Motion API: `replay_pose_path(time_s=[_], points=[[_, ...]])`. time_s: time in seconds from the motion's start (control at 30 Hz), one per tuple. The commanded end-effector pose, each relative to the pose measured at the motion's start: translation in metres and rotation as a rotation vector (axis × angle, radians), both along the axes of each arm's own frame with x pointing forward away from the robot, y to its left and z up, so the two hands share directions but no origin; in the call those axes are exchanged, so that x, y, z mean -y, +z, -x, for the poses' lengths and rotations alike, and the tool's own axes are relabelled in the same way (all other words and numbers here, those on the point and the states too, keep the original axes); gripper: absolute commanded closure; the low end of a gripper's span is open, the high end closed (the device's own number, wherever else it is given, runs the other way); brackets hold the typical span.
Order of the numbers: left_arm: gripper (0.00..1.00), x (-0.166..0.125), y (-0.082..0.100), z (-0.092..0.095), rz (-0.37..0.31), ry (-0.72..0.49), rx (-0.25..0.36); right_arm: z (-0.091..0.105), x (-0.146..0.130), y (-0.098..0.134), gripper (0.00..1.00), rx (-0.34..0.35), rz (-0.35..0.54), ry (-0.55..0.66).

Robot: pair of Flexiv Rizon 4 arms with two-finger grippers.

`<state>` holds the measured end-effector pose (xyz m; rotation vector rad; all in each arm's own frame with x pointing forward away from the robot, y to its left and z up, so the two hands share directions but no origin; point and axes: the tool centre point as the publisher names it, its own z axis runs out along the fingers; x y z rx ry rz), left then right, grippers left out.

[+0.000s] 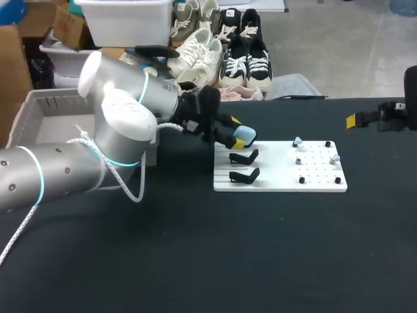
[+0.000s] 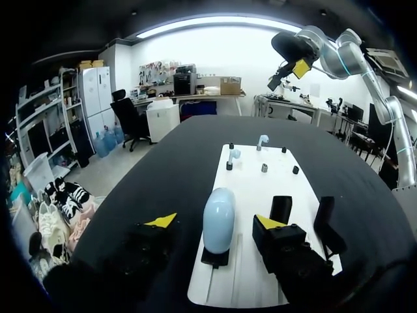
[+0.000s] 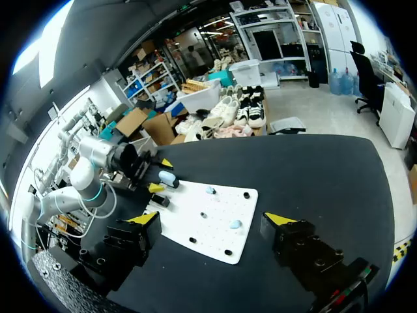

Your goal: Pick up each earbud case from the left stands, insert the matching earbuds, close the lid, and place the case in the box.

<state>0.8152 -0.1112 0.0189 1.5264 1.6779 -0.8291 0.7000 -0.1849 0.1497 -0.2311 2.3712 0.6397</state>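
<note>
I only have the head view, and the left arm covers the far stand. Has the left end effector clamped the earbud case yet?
Observer: No. The left wrist view shows the light-blue earbud case upright on its stand between the left end effector's open fingers, a gap on each side.
Operator: Is its lid up?
Observer: It looks shut, a smooth closed oval.
Operator: And my other arm?
Observer: The right wrist view shows the right end effector open and empty, the white board ahead of it.
</note>
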Motion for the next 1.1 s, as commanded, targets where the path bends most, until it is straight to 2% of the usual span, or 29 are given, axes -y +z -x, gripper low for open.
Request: replay_pose_path(time_s=[0.03,0.37,0.5,0.67,0.77,0.9,1.07,1.1], points=[[0.4,0.0026,-0.0015,-0.0032,-0.005,-0.006,-0.007,-0.0006,0.001,-0.0002,0.0,-0.001,-0.002,0.004],[0.43,0.0023,-0.0055,-0.0045,-0.016,-0.003,-0.012,-0.0006,0.001,-0.0002,0.0,-0.001,-0.002,0.004],[0.51,0.0021,-0.0071,-0.0051,-0.022,0.0,-0.015,-0.0006,0.001,-0.0002,0.0,-0.001,-0.002,0.004],[0.53,0.0029,-0.0081,-0.0065,-0.025,0.004,-0.017,-0.0006,0.001,-0.0002,0.0,-0.001,-0.002,0.004],[0.58,0.0036,-0.008,-0.0067,-0.025,0.002,-0.017,-0.0006,0.001,-0.0002,0.0,-0.001,-0.002,0.004],[0.71,0.0048,-0.0085,-0.0065,-0.026,0.002,-0.019,-0.0006,0.001,-0.0002,0.0,-0.001,-0.002,0.004],[0.98,0.0054,-0.0089,-0.0061,-0.028,0.003,-0.021,-0.0006,0.001,-0.0002,0.0,-0.001,-0.002,0.004],[1.0,0.0054,-0.009,-0.0061,-0.028,0.005,-0.022,-0.0006,0.001,-0.0002,0.0,-0.001,-0.002,0.004]])
